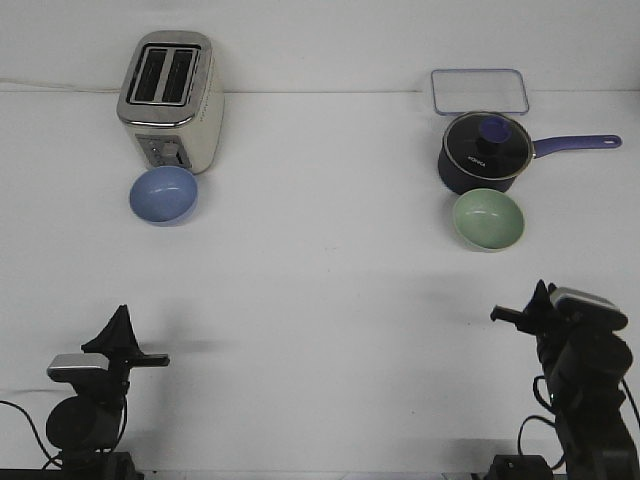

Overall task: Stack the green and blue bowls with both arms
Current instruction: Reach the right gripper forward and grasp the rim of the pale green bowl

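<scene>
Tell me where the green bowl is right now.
In the front view, the green bowl sits on the right side of the table, just in front of the navy saucepan, well ahead of the right gripper.

Bright, even overhead light w/ a faint blue cast; white tabletop [320, 300] nearly washed out. Soft short shadows just in front of toaster [170, 100], none hard. Small glare on its chrome top & on saucepan [485, 152] lid right of it. Overall slightly soft, grainy
</scene>
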